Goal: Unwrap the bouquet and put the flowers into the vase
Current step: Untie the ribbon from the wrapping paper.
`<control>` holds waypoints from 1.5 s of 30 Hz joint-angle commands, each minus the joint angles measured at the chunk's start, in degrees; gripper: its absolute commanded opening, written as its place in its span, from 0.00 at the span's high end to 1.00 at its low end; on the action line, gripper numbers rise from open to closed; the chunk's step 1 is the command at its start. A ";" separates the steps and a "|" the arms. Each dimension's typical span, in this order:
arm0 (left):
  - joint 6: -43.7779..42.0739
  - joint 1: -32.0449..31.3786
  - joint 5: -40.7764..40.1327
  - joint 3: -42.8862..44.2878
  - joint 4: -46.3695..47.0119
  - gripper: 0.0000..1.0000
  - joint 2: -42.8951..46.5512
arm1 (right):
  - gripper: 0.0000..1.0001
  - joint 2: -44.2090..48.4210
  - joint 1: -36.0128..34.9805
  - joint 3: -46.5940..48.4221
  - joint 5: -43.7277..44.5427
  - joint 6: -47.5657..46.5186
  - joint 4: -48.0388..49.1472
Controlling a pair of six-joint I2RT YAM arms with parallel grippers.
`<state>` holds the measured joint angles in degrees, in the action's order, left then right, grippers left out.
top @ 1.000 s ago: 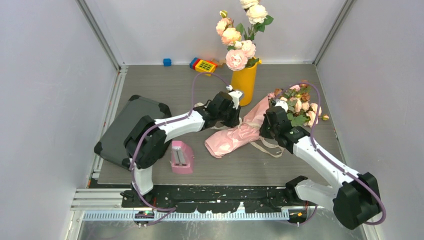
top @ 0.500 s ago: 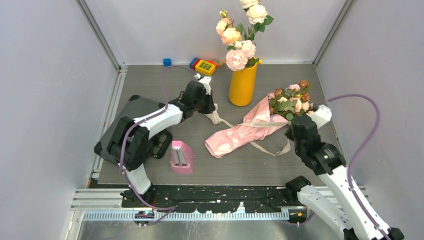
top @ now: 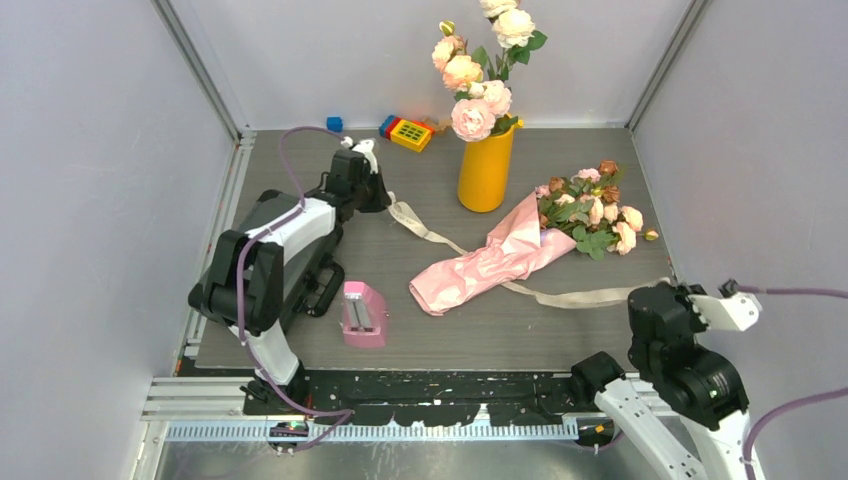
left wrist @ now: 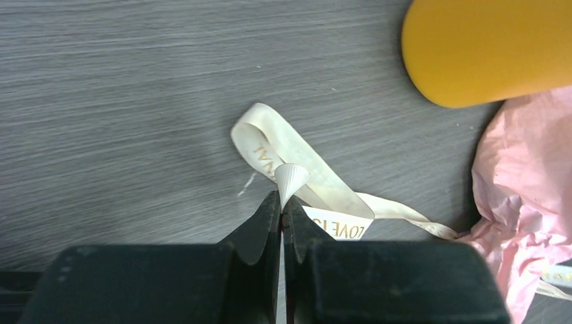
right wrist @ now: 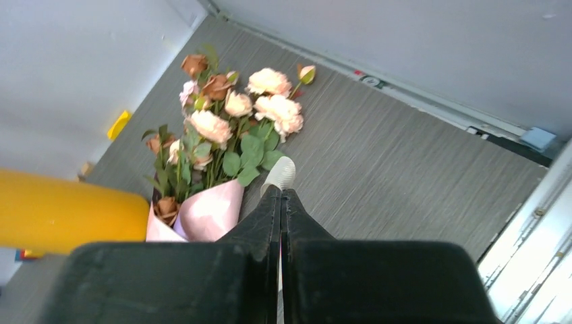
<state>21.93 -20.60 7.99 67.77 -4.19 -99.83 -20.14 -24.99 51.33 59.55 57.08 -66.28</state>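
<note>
Mid-table: bouquet (top: 497, 262) lying flat, just in front of vase (top: 485, 172)
At its far-right end, flowers (top: 594, 211); out from it both ways, ribbon (top: 430, 233), ends in left gripper (left wrist: 280, 200) and right gripper (right wrist: 280, 193)

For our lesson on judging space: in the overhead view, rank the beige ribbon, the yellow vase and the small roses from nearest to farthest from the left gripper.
1. ribbon: its end is pinched in the left gripper.
2. vase: standing to the gripper's right.
3. flowers: far right, beyond the vase.
</note>
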 commanded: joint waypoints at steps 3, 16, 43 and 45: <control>-0.97 2.48 -2.13 1.40 -0.98 0.92 0.12 | 0.97 5.71 0.04 0.69 11.47 12.72 -8.33; -2.33 1.83 2.75 0.66 -5.29 0.17 8.34 | 0.23 2.12 0.03 -1.03 3.69 -4.22 2.09; 4.69 -28.24 -1.33 -6.80 -4.69 0.20 8.06 | 0.26 -29.39 6.47 -28.82 -53.85 -12.62 57.12; 4.91 -28.27 -3.09 -6.43 -4.76 0.20 7.67 | 0.30 -30.42 7.86 -29.51 -54.07 -13.01 58.10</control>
<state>24.77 -48.58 9.96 59.96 -11.92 -91.85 -49.34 -19.53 22.70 8.60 43.70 -16.14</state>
